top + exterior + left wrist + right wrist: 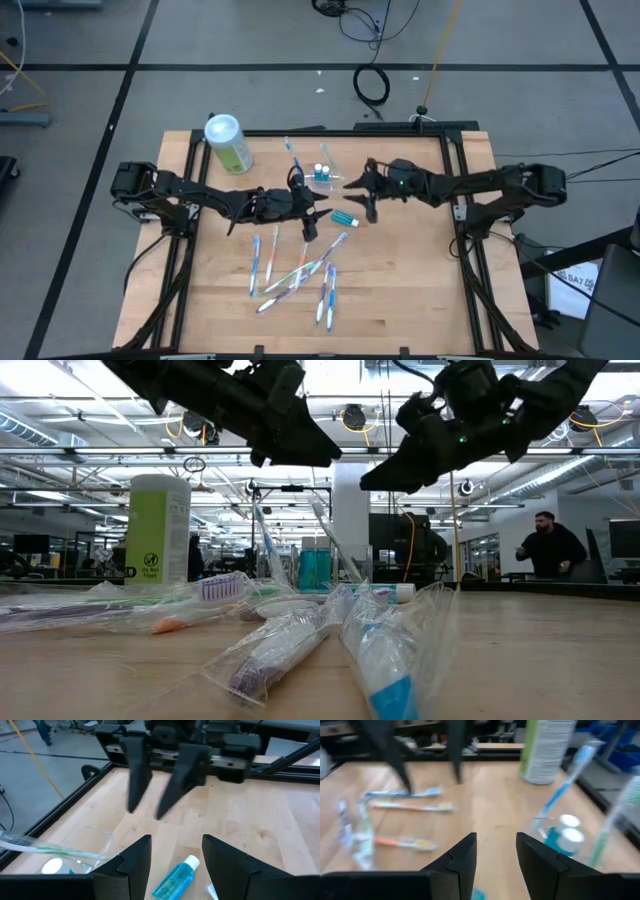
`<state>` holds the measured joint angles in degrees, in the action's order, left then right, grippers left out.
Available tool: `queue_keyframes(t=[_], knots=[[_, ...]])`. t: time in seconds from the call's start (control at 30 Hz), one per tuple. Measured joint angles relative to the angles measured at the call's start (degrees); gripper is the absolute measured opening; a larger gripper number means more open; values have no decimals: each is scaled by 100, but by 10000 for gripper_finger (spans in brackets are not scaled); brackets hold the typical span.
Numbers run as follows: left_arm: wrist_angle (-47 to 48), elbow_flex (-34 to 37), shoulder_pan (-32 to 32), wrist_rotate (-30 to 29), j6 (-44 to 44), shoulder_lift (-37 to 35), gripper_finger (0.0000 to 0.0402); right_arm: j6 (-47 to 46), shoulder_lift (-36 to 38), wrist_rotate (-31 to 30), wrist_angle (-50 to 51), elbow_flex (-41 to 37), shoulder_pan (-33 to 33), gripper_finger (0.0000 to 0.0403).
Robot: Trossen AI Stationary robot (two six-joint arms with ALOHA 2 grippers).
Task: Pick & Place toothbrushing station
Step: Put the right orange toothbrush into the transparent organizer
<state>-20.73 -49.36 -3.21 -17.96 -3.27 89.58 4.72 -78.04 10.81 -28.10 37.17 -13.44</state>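
A: We have both arms over the middle of the worktop (420, 290), fingertips pointing at each other across a small gap. The left gripper (309, 225) has its fingers partly open with nothing between them.

B: Agreed. In its wrist view we look past those fingers onto a small blue bottle (175, 879) lying on the wood just beneath, untouched.

A: The right gripper (362, 193) stands partly apart and also holds nothing.

B: Now the toothbrushing station (322, 176): we see that clear holder standing toward the far edge, between the two grippers and a little behind them. Toothbrushes (291, 154) stick up out of it at a slant, and small bottles with white caps (569, 836) sit in it.

A: Neither gripper touches it. To its left, near the far left corner, stands the green-and-white canister (228, 143), upright.

B: And toward the near edge we have a loose scatter of wrapped toothbrushes (300, 275), overlapping one another.

A: Beyond the table, a person (551, 546) stands in the room.
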Motion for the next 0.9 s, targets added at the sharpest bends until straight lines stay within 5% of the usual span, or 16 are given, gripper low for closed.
queue_keyframes(t=[0.23, 0.47, 0.9], knots=[[1, 0, -105, 18, -107, 0, 184, 191, 94, -7, 839, 0, 643, 130], [532, 0, -175, 922, -1211, 0, 184, 40, 92, -14, 1169, 0, 1058, 130], [1530, -193, -763, 847, -2788, 679, 184, 36, 92, -52, 1191, 0, 1328, 130]])
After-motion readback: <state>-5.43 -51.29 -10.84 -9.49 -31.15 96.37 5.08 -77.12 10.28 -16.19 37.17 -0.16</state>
